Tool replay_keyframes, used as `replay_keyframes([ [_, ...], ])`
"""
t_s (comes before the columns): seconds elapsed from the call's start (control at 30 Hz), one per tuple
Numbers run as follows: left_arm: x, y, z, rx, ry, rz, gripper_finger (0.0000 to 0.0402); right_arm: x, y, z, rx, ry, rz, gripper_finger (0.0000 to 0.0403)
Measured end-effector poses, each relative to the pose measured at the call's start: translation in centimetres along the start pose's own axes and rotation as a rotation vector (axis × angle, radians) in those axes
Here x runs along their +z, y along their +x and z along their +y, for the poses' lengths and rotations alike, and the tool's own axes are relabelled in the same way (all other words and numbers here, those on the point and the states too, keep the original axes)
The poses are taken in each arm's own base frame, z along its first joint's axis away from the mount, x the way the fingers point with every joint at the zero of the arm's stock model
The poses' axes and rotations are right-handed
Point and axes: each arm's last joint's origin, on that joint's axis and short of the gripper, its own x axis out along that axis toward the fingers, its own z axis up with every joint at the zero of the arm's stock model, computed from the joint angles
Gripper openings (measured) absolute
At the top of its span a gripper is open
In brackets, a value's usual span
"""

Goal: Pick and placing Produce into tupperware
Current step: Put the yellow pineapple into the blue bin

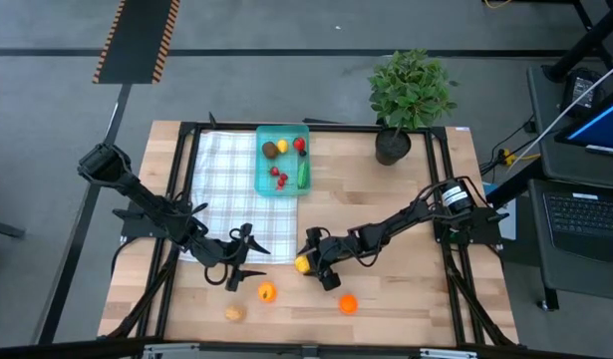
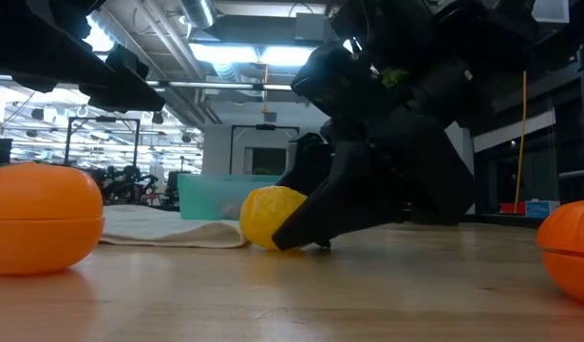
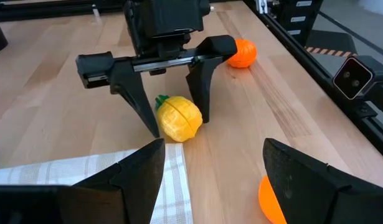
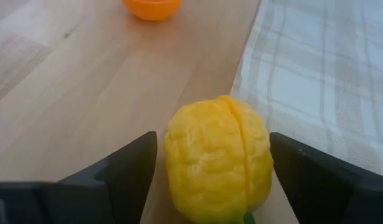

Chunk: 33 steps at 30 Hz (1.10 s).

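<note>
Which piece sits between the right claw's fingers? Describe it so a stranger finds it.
Start at the white checked cloth and go to its near corner, where the right claw straddles the yellow fruit on bare wood. It alone is yellow and bumpy; the neighbours are smooth orange.

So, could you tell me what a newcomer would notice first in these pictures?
Probably the right hand low on the wooden table, its open fingers straddling a yellow fruit just off the checked cloth's edge. Next, the teal tupperware at the table's far side, already holding several pieces. The left hand hangs open nearby, with orange fruits loose at the near edge.
</note>
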Motion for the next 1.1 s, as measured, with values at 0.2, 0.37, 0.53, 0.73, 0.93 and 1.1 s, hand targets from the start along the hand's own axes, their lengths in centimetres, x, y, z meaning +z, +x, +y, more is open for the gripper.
replay_keyframes([
  [0.2,0.0,0.0,0.0,0.0,0.0,0.001,0.0261,0.0,0.0,0.0,-0.001,-0.001,0.0,0.0258],
  [0.37,0.0,0.0,0.0,0.0,0.001,0.002,0.0261,0.0,0.0,0.0,-0.001,-0.001,-0.002,0.0225],
  [0.53,0.0,0.0,0.0,0.0,0.001,0.002,0.0261,0.1,0.0,-0.1,-0.004,0.008,-0.008,0.0212],
  [0.73,0.0,0.0,0.0,0.0,0.001,0.002,0.0261,0.2,0.0,-0.2,-0.038,0.078,-0.018,0.0217],
  [0.93,0.0,0.0,0.0,0.0,0.001,0.002,0.0261,0.5,-0.1,-0.2,-0.04,0.091,-0.041,0.0211],
  [1.1,0.0,0.0,0.0,0.001,0.002,0.002,0.0261,1.8,-1.2,-0.7,-0.048,0.117,-0.074,0.021],
])
